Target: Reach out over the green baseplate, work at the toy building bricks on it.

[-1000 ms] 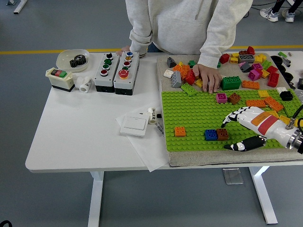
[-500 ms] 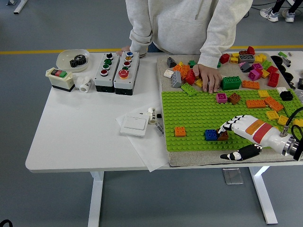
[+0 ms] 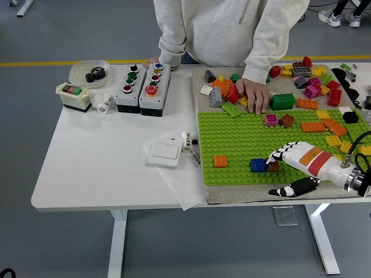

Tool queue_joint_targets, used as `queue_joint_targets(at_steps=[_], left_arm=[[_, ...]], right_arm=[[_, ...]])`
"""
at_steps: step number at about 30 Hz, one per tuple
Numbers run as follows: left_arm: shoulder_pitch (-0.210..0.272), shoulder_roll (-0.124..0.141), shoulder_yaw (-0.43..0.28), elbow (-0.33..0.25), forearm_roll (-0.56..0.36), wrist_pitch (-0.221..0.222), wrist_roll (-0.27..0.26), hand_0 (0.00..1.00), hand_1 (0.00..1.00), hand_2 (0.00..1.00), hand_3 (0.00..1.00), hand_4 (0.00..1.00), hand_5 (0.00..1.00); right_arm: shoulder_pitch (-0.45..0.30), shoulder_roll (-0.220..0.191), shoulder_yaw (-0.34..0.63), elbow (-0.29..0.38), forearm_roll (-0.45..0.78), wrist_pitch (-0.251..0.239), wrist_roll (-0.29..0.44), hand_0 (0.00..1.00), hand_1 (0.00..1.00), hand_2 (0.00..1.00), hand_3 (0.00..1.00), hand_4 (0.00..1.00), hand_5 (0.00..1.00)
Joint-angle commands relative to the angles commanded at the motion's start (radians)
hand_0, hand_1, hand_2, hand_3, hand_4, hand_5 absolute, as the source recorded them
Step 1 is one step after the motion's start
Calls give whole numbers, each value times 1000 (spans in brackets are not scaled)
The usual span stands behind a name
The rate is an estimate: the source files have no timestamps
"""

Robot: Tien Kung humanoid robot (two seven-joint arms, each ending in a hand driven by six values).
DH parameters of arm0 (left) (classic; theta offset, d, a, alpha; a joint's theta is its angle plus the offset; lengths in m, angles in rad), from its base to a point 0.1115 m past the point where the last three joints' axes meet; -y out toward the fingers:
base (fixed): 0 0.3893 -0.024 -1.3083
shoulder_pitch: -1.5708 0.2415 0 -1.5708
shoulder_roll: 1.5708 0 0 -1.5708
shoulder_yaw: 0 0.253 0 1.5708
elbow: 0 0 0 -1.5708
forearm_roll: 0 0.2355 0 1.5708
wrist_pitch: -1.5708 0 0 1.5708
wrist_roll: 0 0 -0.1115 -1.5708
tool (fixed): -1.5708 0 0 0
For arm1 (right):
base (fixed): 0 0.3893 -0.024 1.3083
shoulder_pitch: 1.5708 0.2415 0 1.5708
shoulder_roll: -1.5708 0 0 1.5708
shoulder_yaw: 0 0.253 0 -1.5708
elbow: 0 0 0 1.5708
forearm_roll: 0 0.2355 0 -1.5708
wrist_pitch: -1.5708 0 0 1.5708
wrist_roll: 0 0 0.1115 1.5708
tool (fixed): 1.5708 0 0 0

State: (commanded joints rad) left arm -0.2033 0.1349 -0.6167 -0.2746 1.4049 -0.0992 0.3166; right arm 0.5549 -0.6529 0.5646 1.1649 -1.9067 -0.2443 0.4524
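Observation:
The green baseplate point(image 3: 232, 145) lies on a tan mat at the table's right. On its front part stand an orange brick point(image 3: 220, 161), a blue brick point(image 3: 258, 165) and a brown brick point(image 3: 272, 168) touching the blue one. My right hand point(image 3: 276, 174) reaches in from the right. Its fingers point(image 3: 280, 154) are spread over the brown brick's top and partly cover it. The thumb point(image 3: 293, 188) lies apart at the mat's front edge. The hand grasps nothing. A pink brick point(image 3: 271, 120) and another brown brick point(image 3: 286, 120) stand further back.
A person stands at the far side with one hand point(image 3: 254, 94) resting on loose bricks point(image 3: 226, 88) behind the plate. More loose bricks point(image 3: 313, 78) lie at the back right. Button boxes point(image 3: 144, 84), a white switch point(image 3: 164, 154) and paper lie to the left.
My right hand moved left and a little forward until its fingers came over the brown brick. In the last half second it hardly moved. The person's hand stayed still.

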Motion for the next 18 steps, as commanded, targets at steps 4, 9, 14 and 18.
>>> queue_joint_targets(at_steps=[4,9,14,18], left_arm=[[-1,0,1,0,-1,0,0,736,738,743,596,660,598],[-1,0,3,-1,-4,0,-1,736,738,743,596,659,598],[-2,0,4,-1,-5,-1,-1,736,738,743,596,659,598],[-2,0,4,-1,-5,-2,-1,735,738,743,596,659,598]], right_arm=[[2,3,-7,-4,-2,1,-1,720,670,706,644,902,725],[1,8,-9,-12,-5,2,-3,720,670,706,641,900,724],[0,6,-5,-11,-4,2,-1,720,670,706,641,900,724],[1,5,1,-3,0,4,0,720,669,705,640,899,724]])
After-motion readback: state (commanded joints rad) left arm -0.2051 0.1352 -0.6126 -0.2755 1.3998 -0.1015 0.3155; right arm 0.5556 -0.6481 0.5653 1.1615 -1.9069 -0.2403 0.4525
